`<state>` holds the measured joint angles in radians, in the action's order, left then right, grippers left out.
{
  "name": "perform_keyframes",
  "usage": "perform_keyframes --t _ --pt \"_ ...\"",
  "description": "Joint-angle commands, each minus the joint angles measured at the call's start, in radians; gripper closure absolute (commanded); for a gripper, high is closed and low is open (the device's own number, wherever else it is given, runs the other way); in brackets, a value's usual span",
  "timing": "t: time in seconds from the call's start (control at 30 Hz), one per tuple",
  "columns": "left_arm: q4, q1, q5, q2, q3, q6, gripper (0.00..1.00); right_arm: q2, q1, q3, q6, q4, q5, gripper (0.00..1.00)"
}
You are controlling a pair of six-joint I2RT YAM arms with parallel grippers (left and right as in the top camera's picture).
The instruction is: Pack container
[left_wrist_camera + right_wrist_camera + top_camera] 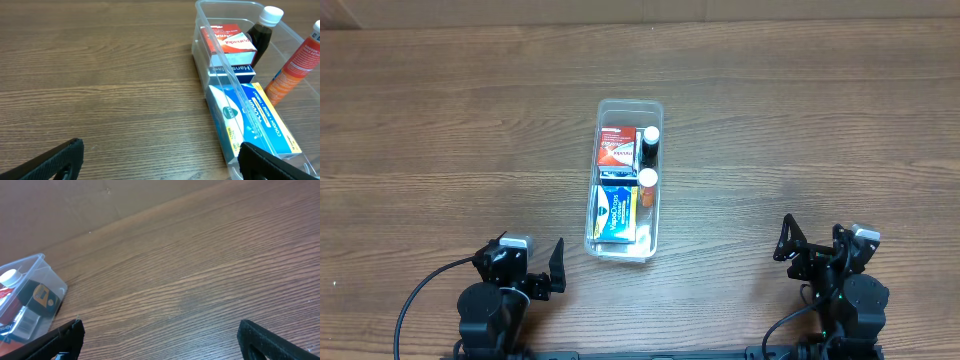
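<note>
Jaws both spread wide — parked well above the table, flanking the container (630, 101).

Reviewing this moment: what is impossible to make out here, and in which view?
- Overhead: the smaller print on the blue-and-yellow box in the container is too small to read.
- Left wrist: the top of the orange bottle is cut off by the right edge. The dark blue box is mostly hidden by the red box.
- Right wrist: only one corner of the container shows. The left edge cuts off the rest.
</note>
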<state>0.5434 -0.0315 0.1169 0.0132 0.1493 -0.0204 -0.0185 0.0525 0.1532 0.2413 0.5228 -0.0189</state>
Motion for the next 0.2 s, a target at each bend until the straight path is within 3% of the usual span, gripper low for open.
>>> perform_keyframes --t 0.0,0.17 --pt "-0.002 0.007 0.007 -0.008 -0.003 -0.010 0.00 0.011 -0.001 -0.011 -0.006 -0.006 -0.002 0.00" --pt "-0.002 0.007 0.006 -0.008 -0.003 -0.010 0.00 0.011 -0.001 -0.011 -0.006 -0.006 -0.002 0.00"
